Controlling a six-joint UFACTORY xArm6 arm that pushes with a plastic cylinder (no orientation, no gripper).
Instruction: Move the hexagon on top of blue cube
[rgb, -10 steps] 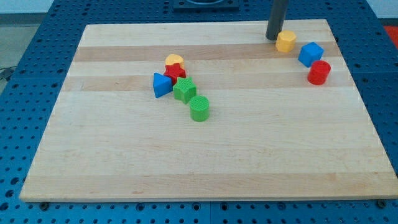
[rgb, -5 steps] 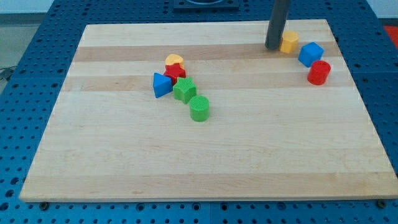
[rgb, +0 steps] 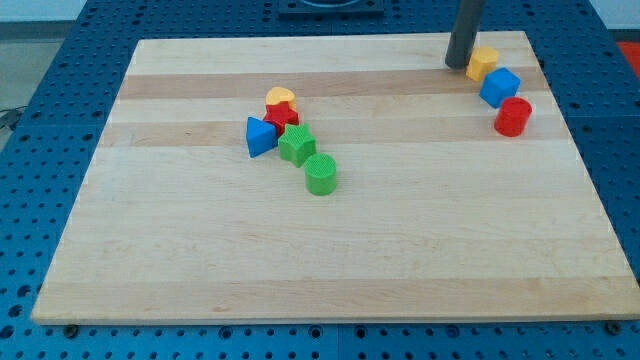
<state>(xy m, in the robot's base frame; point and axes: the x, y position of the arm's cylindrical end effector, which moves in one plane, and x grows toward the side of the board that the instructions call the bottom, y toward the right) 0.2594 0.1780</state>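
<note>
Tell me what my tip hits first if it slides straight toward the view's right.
The yellow hexagon. My tip sits right at its left side, seemingly touching already. Beyond it lies only the board's right edge; the blue cube sits lower, probably off that line.

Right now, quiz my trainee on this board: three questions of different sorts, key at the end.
1. True or false: my tip is at the yellow hexagon's left in the view.
2. Which block lies just below the blue cube in the view? A) green cylinder B) red cylinder C) blue triangle
3. Fill in: the yellow hexagon touches the blue ____.

Key: 1 true; 2 B; 3 cube.
</note>
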